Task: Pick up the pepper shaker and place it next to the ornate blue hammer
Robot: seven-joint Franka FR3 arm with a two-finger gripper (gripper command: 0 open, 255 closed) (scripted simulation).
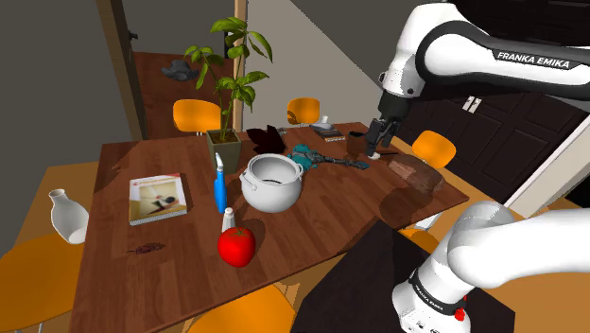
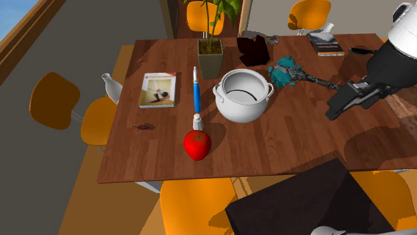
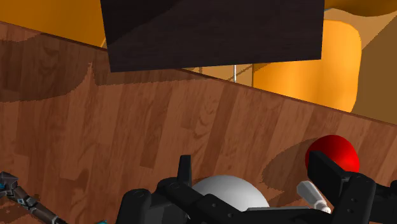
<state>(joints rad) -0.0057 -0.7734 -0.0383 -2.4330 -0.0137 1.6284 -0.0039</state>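
The pepper shaker (image 1: pixel 228 219) is a small white bottle with a grey top. It stands upright on the wooden table (image 1: pixel 312 213), just behind a red tomato (image 1: pixel 236 246) and in front of a blue bottle (image 1: pixel 219 184). The hammer (image 1: pixel 321 158) has a teal ornate head and a dark handle and lies beyond the white pot (image 1: pixel 272 182). My gripper (image 1: pixel 375 144) hovers open over the table past the hammer's handle end, far from the shaker, with nothing between its fingers. In the second exterior view the shaker (image 2: pixel 198 121), hammer (image 2: pixel 297 73) and gripper (image 2: pixel 334 112) lie the same way. In the wrist view the gripper (image 3: pixel 254 165) points towards the shaker (image 3: pixel 315 196).
A potted plant (image 1: pixel 227 95), a book (image 1: pixel 157 199) and a dark object (image 1: pixel 268 139) are also on the table. Orange chairs (image 1: pixel 435 147) ring it, one holding a white vase (image 1: pixel 68 216). The dark stand (image 2: pixel 307 203) sits at the near edge.
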